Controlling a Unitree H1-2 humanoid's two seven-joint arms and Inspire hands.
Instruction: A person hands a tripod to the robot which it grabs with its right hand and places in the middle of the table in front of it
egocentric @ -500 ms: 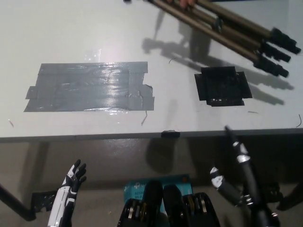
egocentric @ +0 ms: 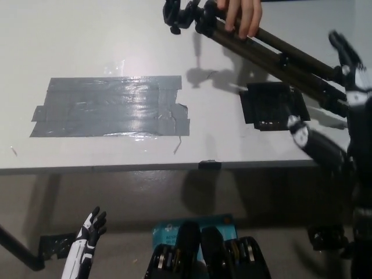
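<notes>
1. Tripod (egocentric: 279, 58): folded and held in the air above the far right part of the bench (egocentric: 87, 40). Its head points toward the middle of the far edge and its legs slant toward the right edge. A person's hand (egocentric: 241, 17) grips it near the head.
2. Right hand (egocentric: 349, 104): raised at the right edge, beside the lower legs, with fingers spread apart and closed on nothing. Whether it touches the legs cannot be told.
3. Left hand (egocentric: 87, 235): resting low, below the near edge toward the left corner, fingers apart and empty.
4. Bench markings: a grey tape patch (egocentric: 110, 107) lies left of centre, and a black tape patch (egocentric: 273, 104) lies nearer the right edge, under the legs.
5. Step in hand, as judged: taking over the tripod.
6. Recommended practice:
   - Wrap the fingers fully round the bundled legs, not a single leg.
   - Secure the hold before the person lets go.
   - Expect the head end to weigh downward, so grip as far up the legs as reach allows.
   - Lower it flat toward the middle of the bench.
</notes>
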